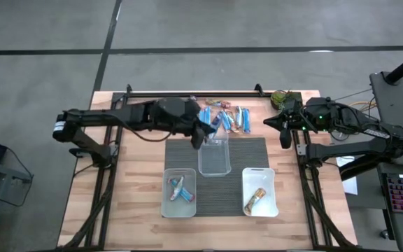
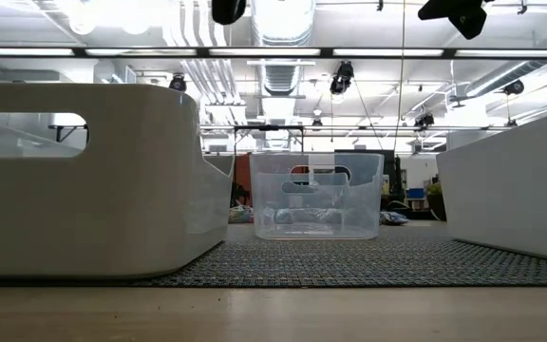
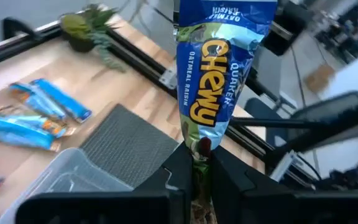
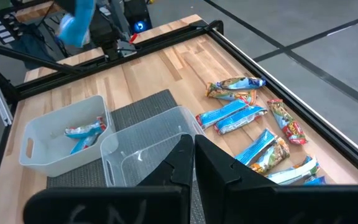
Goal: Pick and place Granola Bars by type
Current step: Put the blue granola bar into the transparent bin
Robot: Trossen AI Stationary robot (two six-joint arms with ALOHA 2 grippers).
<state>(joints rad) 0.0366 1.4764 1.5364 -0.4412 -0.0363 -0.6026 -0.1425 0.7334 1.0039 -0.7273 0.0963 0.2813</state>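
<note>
My left gripper (image 3: 202, 157) is shut on a blue granola bar (image 3: 216, 68) and hangs above the far left corner of the clear tub (image 1: 214, 159). Several more bars (image 1: 227, 117), mostly blue, lie loose on the wood by the far edge. In the near left white tub (image 1: 166, 199) lie blue bars (image 1: 181, 189). An orange-tan bar (image 1: 255, 199) lies in the near right white tub (image 1: 270, 183). My right gripper (image 1: 284, 134) waits shut and bare at the table's right side, above the wood. My left gripper pinches the blue bar's crimped wrapper end (image 3: 200, 144) between its two fingers. The fingers come from the table's left, slanting a little downward. The bar sticks out past the fingertips, in line with them, and is lifted clear of table and tubs.
The three tubs stand on a dark woven mat (image 1: 252, 148). A small green plant clump (image 1: 281, 99) sits at the far right corner. A black rail (image 1: 187, 93) runs along the far edge. Bare wood lies left of the mat.
</note>
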